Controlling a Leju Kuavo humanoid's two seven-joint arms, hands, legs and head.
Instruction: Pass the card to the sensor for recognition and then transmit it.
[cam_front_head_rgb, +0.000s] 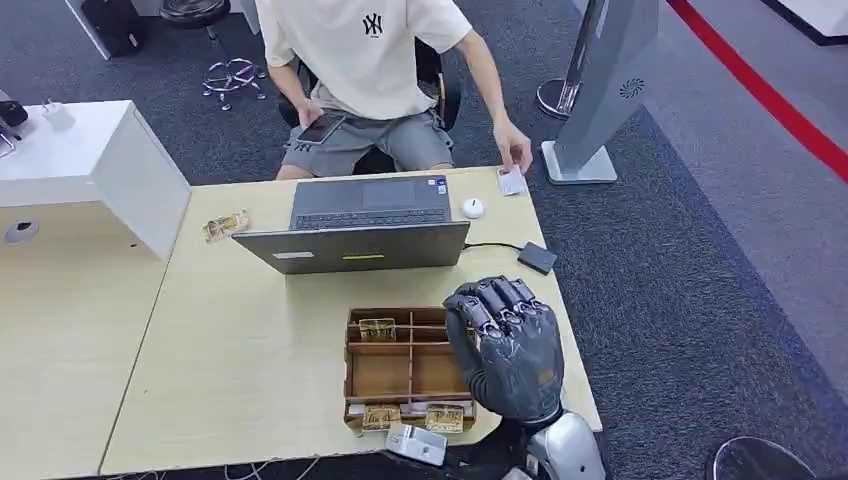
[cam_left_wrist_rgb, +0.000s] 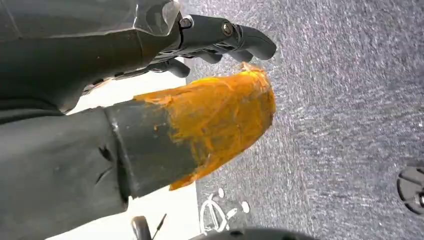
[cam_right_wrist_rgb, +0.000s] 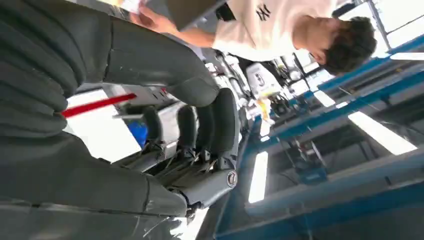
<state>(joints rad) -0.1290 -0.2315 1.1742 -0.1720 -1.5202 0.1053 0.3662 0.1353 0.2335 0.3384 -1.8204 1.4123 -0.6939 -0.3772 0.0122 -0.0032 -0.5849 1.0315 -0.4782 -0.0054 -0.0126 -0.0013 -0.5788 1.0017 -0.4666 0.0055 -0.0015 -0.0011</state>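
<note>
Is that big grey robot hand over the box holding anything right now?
No. The right hand is raised over the tray with nothing in it. The card lies at the table's far edge, under the person's fingers.

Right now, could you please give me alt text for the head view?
The right hand, holding nothing, is raised over a wooden tray near the table's front edge. Across the table, behind an open laptop, a seated person's hand touches a card.
</note>
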